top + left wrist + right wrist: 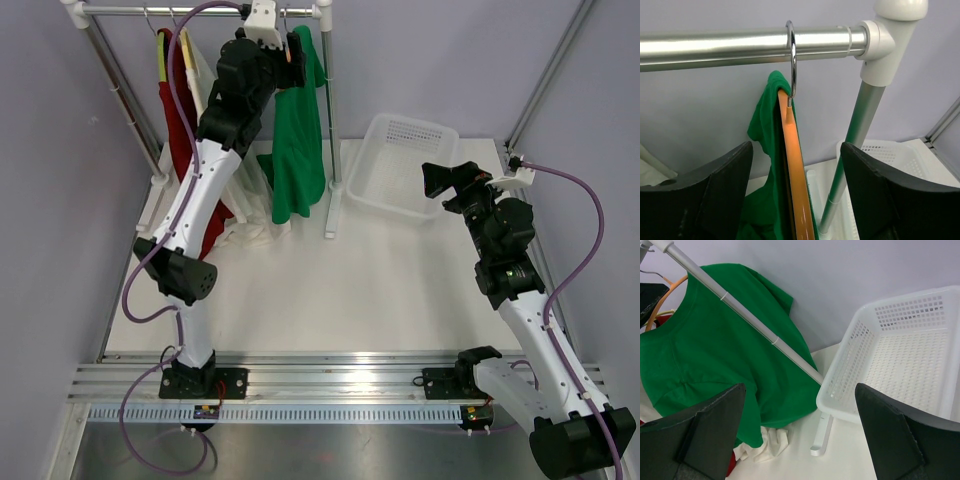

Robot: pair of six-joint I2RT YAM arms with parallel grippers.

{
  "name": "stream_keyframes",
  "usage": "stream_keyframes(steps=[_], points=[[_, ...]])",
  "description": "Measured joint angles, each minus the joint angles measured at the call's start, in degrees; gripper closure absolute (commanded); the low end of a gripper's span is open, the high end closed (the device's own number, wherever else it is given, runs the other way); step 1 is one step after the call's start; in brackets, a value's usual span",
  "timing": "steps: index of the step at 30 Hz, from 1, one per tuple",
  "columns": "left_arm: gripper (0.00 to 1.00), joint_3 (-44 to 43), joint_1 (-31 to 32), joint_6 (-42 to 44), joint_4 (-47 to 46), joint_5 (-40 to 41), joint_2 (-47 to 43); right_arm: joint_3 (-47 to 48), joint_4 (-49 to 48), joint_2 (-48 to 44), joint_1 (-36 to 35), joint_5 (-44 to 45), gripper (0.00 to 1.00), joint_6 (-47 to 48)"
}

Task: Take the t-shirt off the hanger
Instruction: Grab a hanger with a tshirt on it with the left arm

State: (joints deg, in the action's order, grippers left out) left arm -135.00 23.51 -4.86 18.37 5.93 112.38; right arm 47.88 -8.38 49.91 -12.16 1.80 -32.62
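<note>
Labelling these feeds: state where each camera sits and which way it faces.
Top external: above, behind the bases, looking down on the table; left arm, right arm show.
Left wrist: at the rail, facing the orange hanger; left gripper shows.
Right wrist: by the white basket, facing the green t-shirt; right gripper shows.
Shared: the green t-shirt, in all three views.

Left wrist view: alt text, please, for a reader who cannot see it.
The open left hand straddles an orange hanger carrying a green t-shirt, its metal hook over a silver rail. A white basket sits beyond the rack's upright pole.
</note>
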Motion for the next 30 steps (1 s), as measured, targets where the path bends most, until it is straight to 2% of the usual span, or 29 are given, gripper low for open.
stream_keyframes(steps=[6, 7, 13, 14, 16, 20, 23, 24, 27, 29, 30], points=[[0.35, 0.0, 0.57, 1.92, 0.02, 2.21, 0.26, 0.0, 0.0, 0.0, 0.0, 0.0, 0.01, -0.02], [0.39, 0.0, 0.59, 2.08, 0.02, 2.32, 0.33, 0.0, 0.02, 0.0, 0.0, 0.0, 0.01, -0.02], [0.5, -1.25, 0.63, 2.86, 0.15, 3.13, 1.29, 0.0, 0.0, 0.0, 0.0, 0.0, 0.0, -0.02], [0.56, -1.29, 0.63, 2.97, 0.17, 3.34, 1.38, 0.0, 0.0, 0.0, 0.0, 0.0, 0.0, -0.04], [0.6, -1.29, 0.61, 3.04, 0.28, 3.69, 1.44, 0.0, 0.0, 0.0, 0.0, 0.0, 0.0, -0.07], [0.57, -1.29, 0.61, 3.37, 0.55, 4.02, 1.49, 0.0, 0.0, 0.0, 0.0, 0.0, 0.01, -0.11], [0.6, -1.4, 0.61, 3.37, 1.09, 4.04, 1.49, 0.0, -0.02, 0.0, 0.0, 0.0, 0.01, -0.15], [0.67, -1.51, 0.61, 3.37, 1.46, 4.11, 1.49, 0.0, -0.02, 0.0, 0.0, 0.0, 0.01, -0.17], [0.76, -1.9, 0.7, 3.45, 1.81, 4.94, 1.64, 0.0, -0.04, 0.0, 0.0, 0.0, 0.01, -0.2], [0.88, -1.9, 0.79, 3.48, 1.75, 5.46, 1.75, 0.0, -0.24, 0.0, 0.0, 0.0, 0.01, -0.2], [1.0, -1.9, 0.81, 3.67, 1.68, 5.86, 1.81, 0.0, -0.37, 0.02, 0.0, 0.0, 0.0, -0.22]])
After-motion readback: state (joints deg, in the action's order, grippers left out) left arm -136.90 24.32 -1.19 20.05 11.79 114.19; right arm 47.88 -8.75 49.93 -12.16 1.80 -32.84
